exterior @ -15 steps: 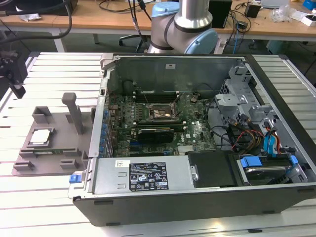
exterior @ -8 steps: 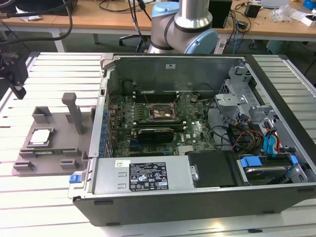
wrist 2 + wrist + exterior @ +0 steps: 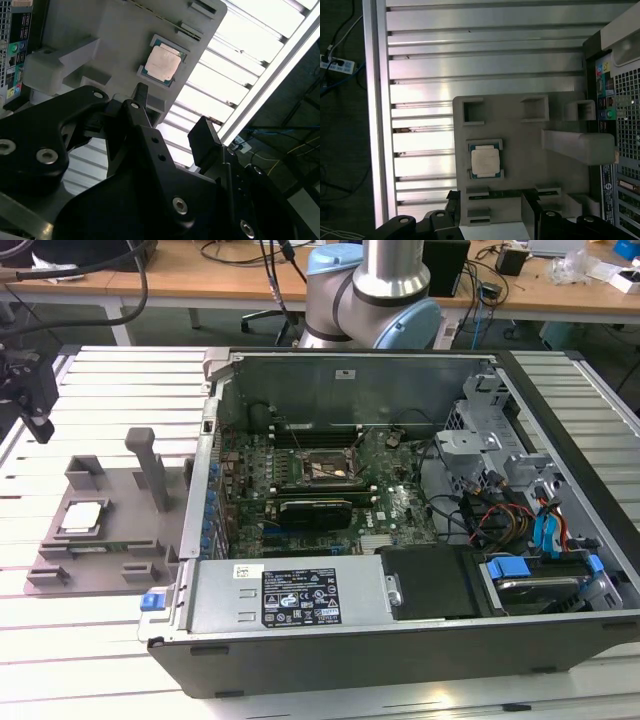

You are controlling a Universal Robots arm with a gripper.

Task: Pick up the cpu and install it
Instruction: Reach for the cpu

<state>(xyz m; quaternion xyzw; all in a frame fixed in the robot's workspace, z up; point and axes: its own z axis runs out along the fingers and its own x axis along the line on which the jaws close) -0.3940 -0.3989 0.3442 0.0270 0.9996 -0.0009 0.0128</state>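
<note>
Silvery slats of the surface (image 3: 90, 650) come nearest us. On them, at the exterior view's left, sits the grey fixture tray (image 3: 125, 490), and there's the cpu (image 3: 82, 517), lying flat in its pocket, metal plate up, untouched. It's square, so no long axis to speak of; its sides run parallel with the tray's walls. Just right of the tray is the open computer case (image 3: 300, 600), with the black socket (image 3: 318, 468) on the motherboard inside. Farther back on the left, the pincer (image 3: 172, 107) hangs well apart from the chip, fingers spread, holding nothing. I'd call this the approach to the pick: a clean grasp calls for lining up squarely over the chip's opposite edges.
</note>
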